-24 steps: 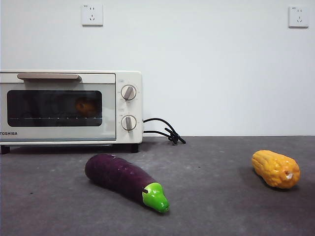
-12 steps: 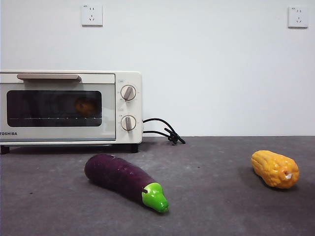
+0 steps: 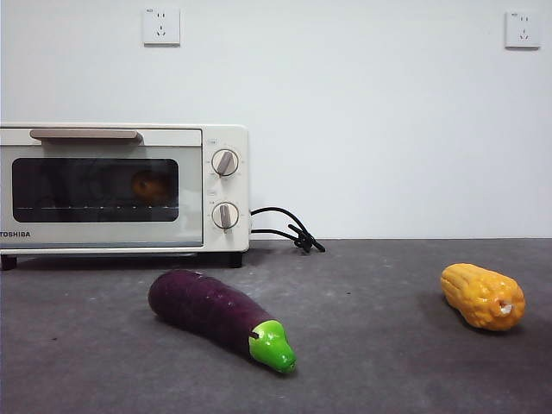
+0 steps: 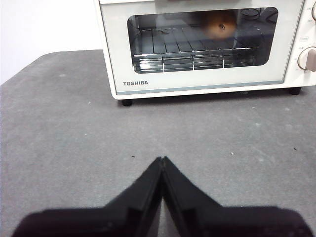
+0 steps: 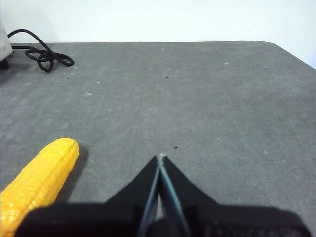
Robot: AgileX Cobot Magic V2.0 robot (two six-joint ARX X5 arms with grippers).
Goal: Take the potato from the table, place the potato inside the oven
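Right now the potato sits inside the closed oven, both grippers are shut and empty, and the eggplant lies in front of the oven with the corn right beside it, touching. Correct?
Not quite. The corn lies far from the eggplant, at the table's other side, as the front view shows. The rest holds: the potato is behind the closed oven door, and the left gripper and right gripper are shut and empty.

Illumination is bright, even and diffuse from overhead, producing soft short shadows on the dark grey matte table (image 3: 388, 345) beneath the purple eggplant (image 3: 207, 309) and yellow corn cob (image 3: 483, 296), faint reflections on the cream oven's dark glass door (image 4: 197, 37), and blurred jaw bases in both wrist views.
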